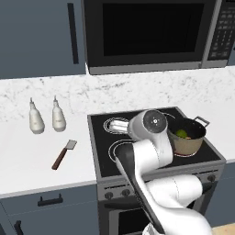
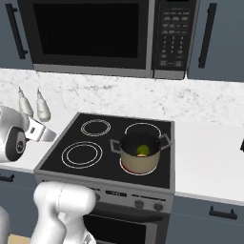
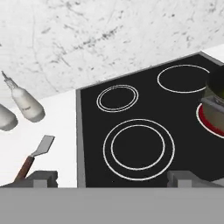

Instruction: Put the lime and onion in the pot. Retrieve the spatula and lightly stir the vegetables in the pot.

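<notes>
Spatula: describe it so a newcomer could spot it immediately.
Start at the black stovetop; the white counter lies to its left. The spatula lies flat there, in front of two white bottles. Unlike the upright bottles, it is thin, with a reddish-brown handle and grey blade.

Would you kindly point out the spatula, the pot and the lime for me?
spatula (image 1: 64,154), left base view, middle of its handle near the blade.
pot (image 2: 139,163), right base view, tan outer wall.
lime (image 2: 142,150), right base view, its green top inside the pot.
</notes>
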Robot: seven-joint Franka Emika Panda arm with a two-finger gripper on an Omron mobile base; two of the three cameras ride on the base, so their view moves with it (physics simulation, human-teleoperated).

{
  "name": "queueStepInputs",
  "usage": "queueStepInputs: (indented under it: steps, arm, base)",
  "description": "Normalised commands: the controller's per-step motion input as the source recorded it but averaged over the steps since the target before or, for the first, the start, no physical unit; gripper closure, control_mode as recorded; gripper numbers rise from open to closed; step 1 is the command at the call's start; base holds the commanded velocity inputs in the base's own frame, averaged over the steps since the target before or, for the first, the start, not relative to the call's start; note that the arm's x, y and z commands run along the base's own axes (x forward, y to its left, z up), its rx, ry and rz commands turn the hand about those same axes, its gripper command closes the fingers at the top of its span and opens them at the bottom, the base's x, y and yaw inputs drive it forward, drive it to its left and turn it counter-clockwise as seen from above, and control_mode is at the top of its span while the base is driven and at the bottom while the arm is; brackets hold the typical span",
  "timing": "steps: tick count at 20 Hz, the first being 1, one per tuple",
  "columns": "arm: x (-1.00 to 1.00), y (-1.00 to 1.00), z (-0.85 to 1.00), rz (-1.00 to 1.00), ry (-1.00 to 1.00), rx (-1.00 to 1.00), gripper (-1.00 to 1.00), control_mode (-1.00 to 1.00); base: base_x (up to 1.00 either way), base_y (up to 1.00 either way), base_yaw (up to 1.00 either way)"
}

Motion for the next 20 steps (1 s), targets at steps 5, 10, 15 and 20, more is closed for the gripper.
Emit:
queueStepInputs:
  steps: [5, 10, 15, 20]
  arm:
    - [0.03, 0.81, -0.01, 0.05, 0.21, 0.0, -1.0, -1.0]
    - [0.17, 0.63, -0.22, 0.06, 0.3, 0.04, -1.0, -1.0]
    - [0.11, 0.61, -0.42, 0.06, 0.2, 0.01, -1.0, -1.0]
    - [0.0, 0.65, -0.53, 0.02, 0.02, 0.0, -1.0, -1.0]
  base:
    - [0.0, 0.0, 0.0]
    - [0.0, 0.0, 0.0]
    - [0.0, 0.0, 0.0]
    - [0.0, 0.0, 0.0]
